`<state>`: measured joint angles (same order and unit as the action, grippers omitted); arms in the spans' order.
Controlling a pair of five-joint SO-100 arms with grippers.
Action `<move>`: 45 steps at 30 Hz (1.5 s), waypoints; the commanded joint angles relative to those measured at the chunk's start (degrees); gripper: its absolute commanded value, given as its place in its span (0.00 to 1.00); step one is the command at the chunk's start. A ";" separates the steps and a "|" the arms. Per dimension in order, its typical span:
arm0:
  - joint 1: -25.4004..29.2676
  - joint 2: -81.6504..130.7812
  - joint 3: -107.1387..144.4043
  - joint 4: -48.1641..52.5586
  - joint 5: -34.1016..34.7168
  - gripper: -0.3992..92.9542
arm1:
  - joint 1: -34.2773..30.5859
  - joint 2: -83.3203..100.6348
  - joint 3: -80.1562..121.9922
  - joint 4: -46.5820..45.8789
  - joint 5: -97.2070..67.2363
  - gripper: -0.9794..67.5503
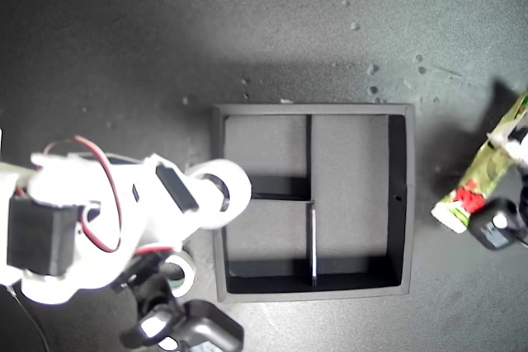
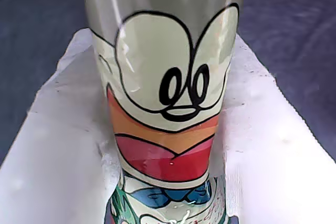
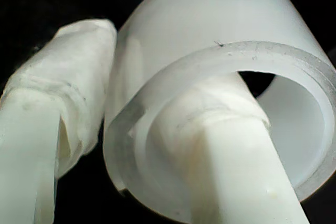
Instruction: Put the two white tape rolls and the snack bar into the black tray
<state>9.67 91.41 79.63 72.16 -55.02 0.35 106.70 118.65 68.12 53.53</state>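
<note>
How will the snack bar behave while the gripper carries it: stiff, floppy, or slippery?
The snack bar has a glossy wrapper, so it may slip in my first gripper. Its long, thin, crinkled shape will probably flex or sag. It looks light.

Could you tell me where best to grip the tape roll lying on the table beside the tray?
Pinch the roll's wall from above, one finger in the open centre and one outside. It lies flat with the hole facing up, so the rim is easiest to reach. An arm overhangs part of it.
</note>
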 commanded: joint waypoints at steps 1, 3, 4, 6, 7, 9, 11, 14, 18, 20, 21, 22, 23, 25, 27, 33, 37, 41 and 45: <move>-0.09 -0.09 -2.90 0.70 0.79 0.01 | -1.32 0.26 -9.23 4.39 9.58 0.01; -0.35 -0.53 -3.25 0.97 1.14 0.01 | -1.93 0.26 -10.99 5.36 6.94 0.01; -0.44 -0.79 -3.52 1.05 1.41 0.01 | -2.20 0.26 -11.69 5.36 3.08 0.01; -0.70 -2.02 -5.01 1.49 2.02 0.01 | -2.20 0.26 -12.92 5.54 -6.33 0.01; -0.88 -2.90 -6.06 1.85 2.29 0.01 | -2.29 0.18 -13.54 5.54 -11.34 0.01; -1.14 -5.10 -8.17 2.37 2.90 0.01 | -2.11 0.18 -15.03 5.01 -21.18 0.01; -1.67 -7.91 -10.55 2.81 3.34 0.01 | -1.14 0.09 -16.70 2.29 -30.15 0.01; -2.55 -11.87 -13.62 3.16 3.69 0.01 | -0.44 -0.26 -18.98 -3.34 -40.43 0.01; -4.04 -16.70 -17.84 3.52 4.92 0.01 | -0.97 -2.72 -21.80 -12.92 -48.52 0.01; -4.83 -19.86 -21.80 5.62 5.36 0.01 | -1.58 -5.54 -24.52 -15.21 -50.10 0.01; -5.01 -21.71 -24.35 7.12 5.63 0.01 | -1.85 -7.03 -25.84 -15.73 -50.45 0.01; -5.10 -23.64 -26.98 8.79 5.80 0.01 | -2.02 -8.09 -26.63 -16.61 -50.54 0.01; -5.10 -25.66 -29.88 10.63 5.80 0.01 | -2.11 -8.70 -26.81 -17.75 -50.54 0.01; -4.66 -30.15 -36.56 14.41 5.80 0.01 | -2.37 -8.96 -26.10 -20.74 -50.54 0.01; -4.31 -35.07 -44.12 18.28 5.80 0.01 | -3.08 -9.58 -26.02 -23.03 -50.36 0.01; -3.87 -55.46 -79.63 32.96 4.57 0.01 | -5.27 -19.95 -35.24 -22.06 -50.54 0.01; -3.87 -54.49 -75.32 33.05 2.72 0.11 | -5.54 -24.17 -37.88 -21.45 -50.36 0.01; -3.34 -52.29 -70.75 33.05 1.14 0.18 | -5.01 -24.43 -36.39 -22.32 -50.27 0.01; -3.08 -47.81 -66.09 33.05 -0.18 0.20 | -4.75 -25.40 -36.30 -22.76 -50.27 0.01</move>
<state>5.98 37.18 11.78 104.06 -53.79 -4.83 81.04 83.94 46.41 3.52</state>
